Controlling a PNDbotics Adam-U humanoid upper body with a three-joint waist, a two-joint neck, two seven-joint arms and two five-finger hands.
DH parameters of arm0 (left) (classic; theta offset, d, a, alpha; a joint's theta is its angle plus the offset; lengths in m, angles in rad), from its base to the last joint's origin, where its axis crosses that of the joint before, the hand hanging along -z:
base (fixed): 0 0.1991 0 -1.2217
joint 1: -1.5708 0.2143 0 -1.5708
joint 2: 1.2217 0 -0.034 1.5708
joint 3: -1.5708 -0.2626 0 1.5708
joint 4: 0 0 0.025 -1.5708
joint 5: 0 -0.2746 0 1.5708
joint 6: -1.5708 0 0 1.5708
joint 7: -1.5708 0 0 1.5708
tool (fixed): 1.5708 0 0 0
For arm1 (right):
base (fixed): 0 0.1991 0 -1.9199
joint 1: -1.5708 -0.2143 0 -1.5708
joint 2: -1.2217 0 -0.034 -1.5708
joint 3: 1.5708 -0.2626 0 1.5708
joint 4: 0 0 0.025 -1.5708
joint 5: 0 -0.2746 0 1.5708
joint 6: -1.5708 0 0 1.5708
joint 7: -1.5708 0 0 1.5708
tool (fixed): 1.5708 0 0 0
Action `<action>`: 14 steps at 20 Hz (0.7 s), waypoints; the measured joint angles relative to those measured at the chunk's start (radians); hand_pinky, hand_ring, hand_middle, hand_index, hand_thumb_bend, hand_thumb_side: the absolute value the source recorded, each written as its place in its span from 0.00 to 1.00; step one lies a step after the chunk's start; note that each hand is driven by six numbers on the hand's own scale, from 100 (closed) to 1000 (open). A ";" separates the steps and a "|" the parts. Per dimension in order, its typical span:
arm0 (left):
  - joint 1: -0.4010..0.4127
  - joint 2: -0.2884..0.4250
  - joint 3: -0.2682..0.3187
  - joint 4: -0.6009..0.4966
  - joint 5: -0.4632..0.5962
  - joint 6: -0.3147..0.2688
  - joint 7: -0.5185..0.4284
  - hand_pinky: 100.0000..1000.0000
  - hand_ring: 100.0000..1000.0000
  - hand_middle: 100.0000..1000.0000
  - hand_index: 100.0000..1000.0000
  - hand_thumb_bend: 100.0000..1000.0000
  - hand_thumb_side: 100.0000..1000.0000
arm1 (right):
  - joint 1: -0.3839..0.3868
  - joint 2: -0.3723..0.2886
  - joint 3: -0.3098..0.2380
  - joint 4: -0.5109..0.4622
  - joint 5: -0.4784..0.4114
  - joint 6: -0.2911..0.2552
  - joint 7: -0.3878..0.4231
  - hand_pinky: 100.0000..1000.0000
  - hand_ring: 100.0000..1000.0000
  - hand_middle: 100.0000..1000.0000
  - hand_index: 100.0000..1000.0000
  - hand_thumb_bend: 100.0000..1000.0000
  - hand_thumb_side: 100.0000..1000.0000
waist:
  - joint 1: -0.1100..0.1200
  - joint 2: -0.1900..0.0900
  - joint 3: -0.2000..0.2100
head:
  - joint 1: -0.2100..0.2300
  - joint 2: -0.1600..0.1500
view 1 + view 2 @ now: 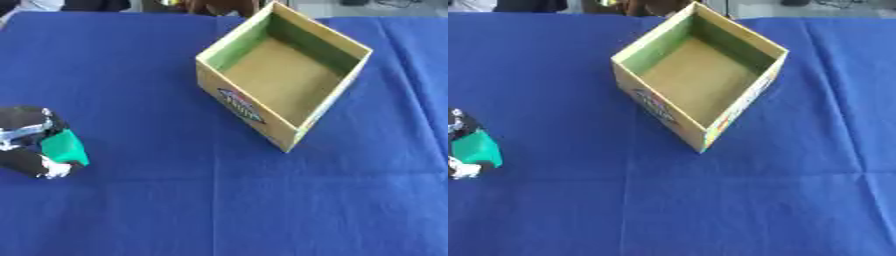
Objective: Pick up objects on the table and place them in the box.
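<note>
At the left edge my left hand [24, 142], black with silver parts, is curled round a green block-like object [66, 147]. A white bit shows under its fingers. The open cardboard box [264, 125] stands at the middle back of the blue table, turned corner-on, with a printed logo on its near wall. I see nothing lying inside the box. The hand with the green object is well to the left of the box and nearer to me. My right hand shows in neither view.
A blue cloth [219, 210] covers the whole table. Dark shapes show beyond the far edge [210, 6].
</note>
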 measured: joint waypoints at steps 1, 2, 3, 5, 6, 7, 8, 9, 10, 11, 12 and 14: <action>-0.004 0.000 0.006 -0.012 0.000 0.009 0.014 0.33 0.42 0.39 0.60 0.00 0.59 | 0.002 0.000 0.000 0.000 0.000 0.000 0.000 0.77 0.77 0.48 0.66 0.03 0.77 | 0.000 0.000 0.002 | 0.000 0.000; -0.007 0.000 0.012 -0.022 0.000 0.018 0.029 0.31 0.41 0.39 0.59 0.00 0.59 | 0.003 0.000 0.000 0.000 0.000 0.000 0.000 0.77 0.77 0.48 0.66 0.03 0.77 | 0.000 0.000 0.005 | 0.000 0.000; -0.007 0.000 0.017 -0.031 0.000 0.027 0.044 0.30 0.40 0.38 0.58 0.00 0.58 | 0.003 0.001 0.000 0.000 0.000 0.001 0.000 0.77 0.77 0.48 0.66 0.03 0.77 | 0.000 0.000 0.007 | 0.000 0.000; -0.010 0.000 0.027 -0.046 0.002 0.044 0.074 0.28 0.39 0.38 0.58 0.00 0.58 | 0.003 0.001 0.000 0.000 0.000 0.001 0.000 0.77 0.77 0.48 0.66 0.03 0.77 | 0.001 -0.001 0.007 | -0.001 0.000; -0.013 0.000 0.032 -0.054 0.004 0.052 0.089 0.25 0.37 0.36 0.57 0.00 0.58 | 0.003 0.001 0.000 0.000 0.000 0.001 0.000 0.77 0.77 0.48 0.66 0.03 0.77 | 0.002 -0.001 0.007 | -0.001 0.000; -0.016 0.000 0.036 -0.061 0.006 0.059 0.103 0.25 0.37 0.36 0.56 0.00 0.58 | 0.003 0.001 0.000 0.000 0.000 0.001 0.000 0.77 0.77 0.48 0.66 0.03 0.77 | 0.004 -0.001 0.007 | -0.001 0.000; -0.019 0.000 0.039 -0.069 0.008 0.066 0.115 0.24 0.36 0.36 0.56 0.00 0.57 | 0.003 0.001 0.000 0.000 0.000 0.001 0.000 0.77 0.77 0.48 0.66 0.03 0.77 | 0.006 -0.001 0.007 | -0.002 0.000; -0.025 0.000 0.041 -0.077 0.011 0.071 0.128 0.23 0.36 0.35 0.55 0.00 0.57 | 0.003 0.001 0.000 0.000 0.000 0.001 0.000 0.77 0.77 0.48 0.66 0.03 0.77 | 0.007 -0.002 0.007 | -0.002 0.000; -0.032 0.000 0.044 -0.084 0.012 0.075 0.139 0.22 0.35 0.34 0.54 0.00 0.56 | 0.004 0.001 0.000 0.000 0.000 0.001 0.000 0.77 0.77 0.48 0.66 0.03 0.77 | 0.007 -0.002 0.007 | -0.003 0.000; -0.041 0.000 0.046 -0.091 0.014 0.078 0.151 0.22 0.35 0.34 0.54 0.00 0.56 | 0.004 0.001 0.000 0.000 0.000 0.001 0.000 0.77 0.77 0.48 0.66 0.03 0.77 | 0.007 -0.004 0.007 | -0.004 0.000; -0.053 -0.001 0.048 -0.098 0.014 0.081 0.161 0.22 0.34 0.34 0.54 0.00 0.56 | 0.004 0.001 0.000 0.000 0.000 0.001 0.000 0.77 0.77 0.48 0.66 0.02 0.77 | 0.007 -0.007 0.007 | -0.005 0.000; -0.085 -0.007 0.048 -0.108 0.015 0.083 0.175 0.21 0.34 0.33 0.53 0.00 0.56 | 0.004 0.001 0.000 0.000 0.000 0.001 0.000 0.77 0.77 0.48 0.66 0.02 0.77 | 0.011 -0.011 0.004 | -0.005 0.000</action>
